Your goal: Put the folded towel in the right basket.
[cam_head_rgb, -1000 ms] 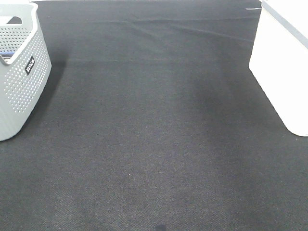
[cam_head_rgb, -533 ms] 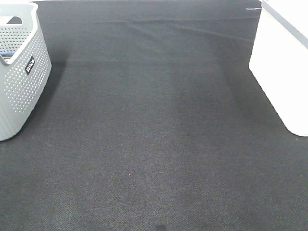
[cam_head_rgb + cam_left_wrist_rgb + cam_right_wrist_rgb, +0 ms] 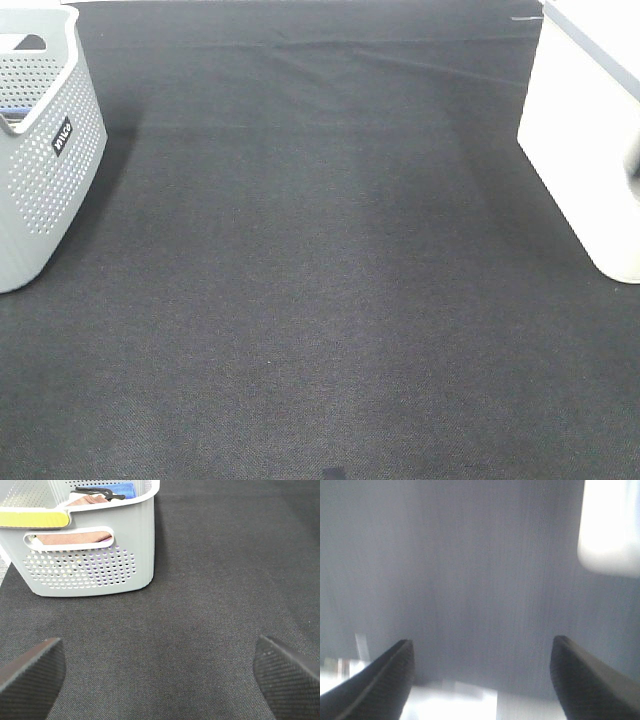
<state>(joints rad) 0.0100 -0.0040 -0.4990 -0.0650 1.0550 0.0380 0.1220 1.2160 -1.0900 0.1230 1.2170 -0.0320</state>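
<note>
A white basket (image 3: 580, 140) stands at the right edge of the dark cloth; its inside is out of view. A grey perforated basket (image 3: 45, 150) stands at the left. In the left wrist view the grey basket (image 3: 90, 555) holds a brown folded towel (image 3: 85, 501), a blue item (image 3: 120, 489) and a black hanger. My left gripper (image 3: 160, 672) is open and empty over the cloth, short of the grey basket. My right gripper (image 3: 482, 675) is open and empty above the cloth; the white basket's corner (image 3: 610, 530) shows blurred. Neither gripper shows in the exterior high view.
A dark cloth (image 3: 320, 280) covers the table between the two baskets, with light creases near the far edge. A yellow strip (image 3: 32, 518) lies on the grey basket's rim. Bright white patches (image 3: 450, 702) show in the right wrist view; I cannot tell what they are.
The scene is almost the same. A small grey shape has appeared at the right edge of the exterior high view, against the white basket.
</note>
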